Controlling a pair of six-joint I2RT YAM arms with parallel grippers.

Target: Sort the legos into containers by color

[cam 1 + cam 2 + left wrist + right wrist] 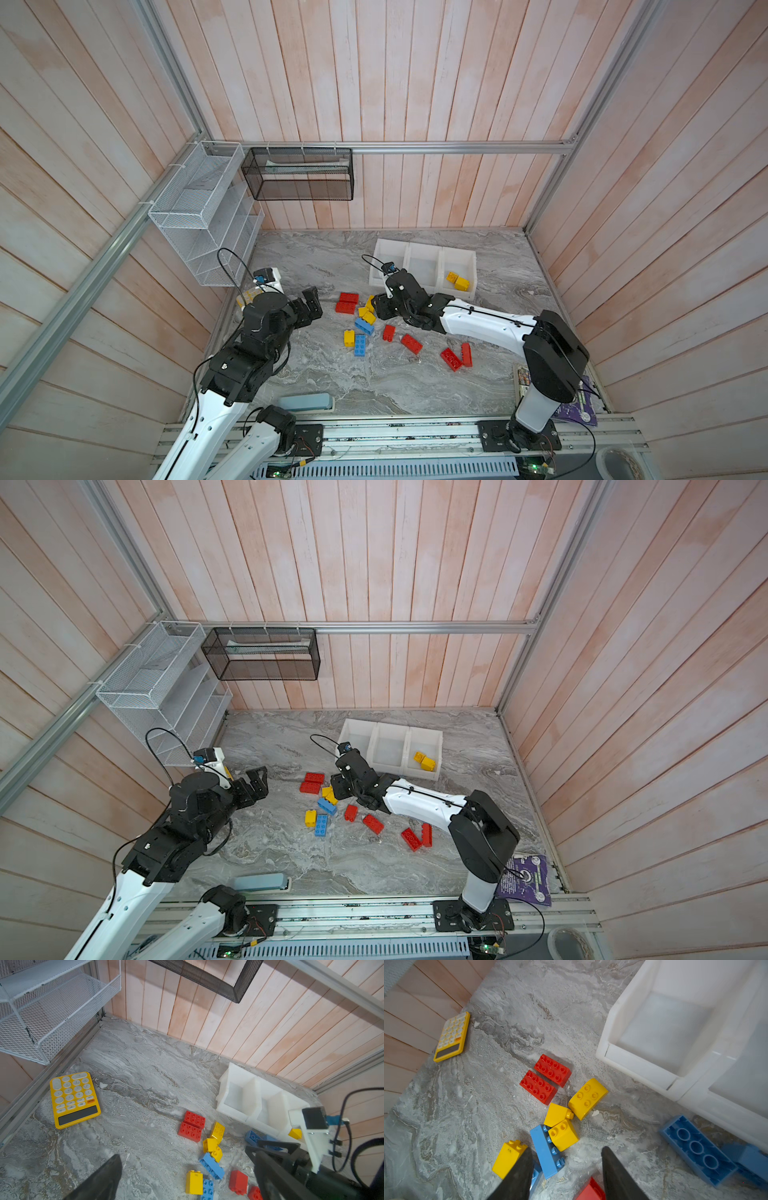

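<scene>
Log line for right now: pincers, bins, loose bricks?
left pincer: open | right pincer: open, by loose yellow bricks | bins: two yellow bricks in end bin | table: red bricks, blue bricks loose

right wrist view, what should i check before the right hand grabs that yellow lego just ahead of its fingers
1. Empty right hand, jaws apart: ok.
2. Clear room round the target yellow lego: not ok; it touches a light blue lego and a second yellow lego.
3. Height of the hand over the table: cannot tell.
4. Right colour in the end container: ok; two yellow legos already lie in it.
5. Idle left hand out of the way: ok; open, well apart from the target.
</scene>
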